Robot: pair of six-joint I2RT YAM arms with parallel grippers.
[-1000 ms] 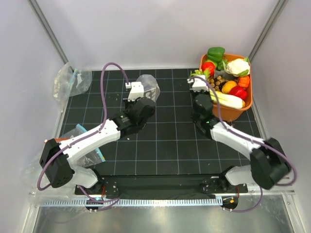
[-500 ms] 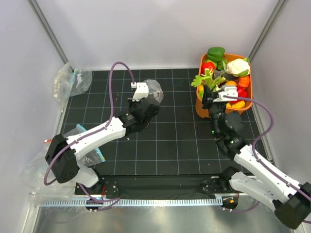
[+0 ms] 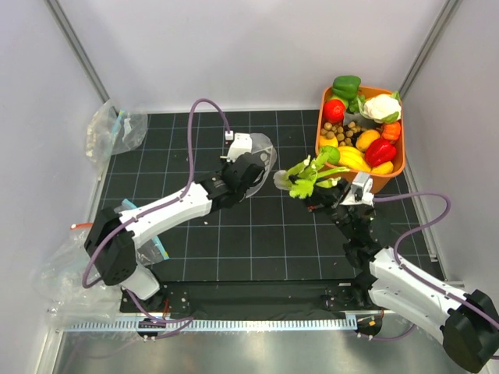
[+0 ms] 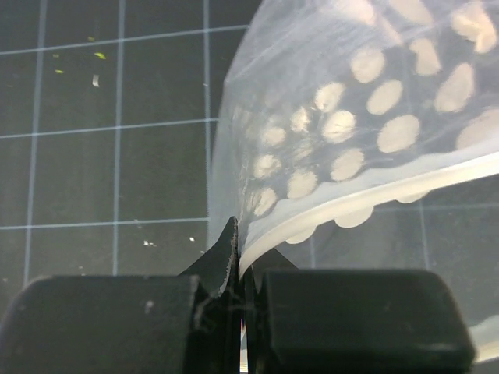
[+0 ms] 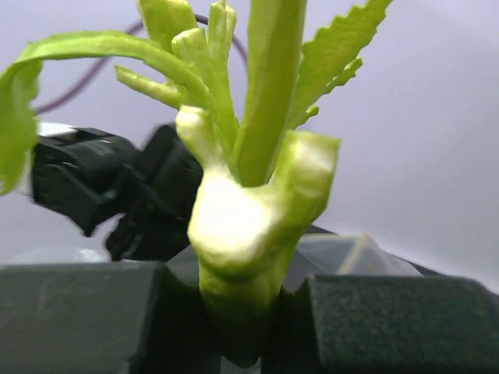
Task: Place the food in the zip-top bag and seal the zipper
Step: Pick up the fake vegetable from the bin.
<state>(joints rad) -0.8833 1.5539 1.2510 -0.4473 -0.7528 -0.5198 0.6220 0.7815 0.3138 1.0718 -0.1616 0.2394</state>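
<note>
Pinches the narrow pale, near-clear press strip (image 4: 374, 195) of the clear flexible plastic bag printed with white dots (image 4: 343, 117) between the tightly closed fingers of the left gripper (image 4: 242, 308), right at the mouth edge. Holds that bag over the black gridded mat (image 3: 265, 226), at about 12 o'clock from the mat's middle in the top view. Clamps the thick base of the long pale-green celery stalk (image 5: 249, 210) in the right gripper (image 5: 238, 331), jaws slightly apart around it. Carries the stalk above the mat at 4 o'clock of the bag, near it but apart, leaves spreading toward 2 o'clock. Leaves one glossy red rounded toy vegetable (image 3: 334, 109) and a second red toy vegetable (image 3: 380, 150) among other produce in the orange plastic basket (image 3: 387, 182) at 2 o'clock.
</note>
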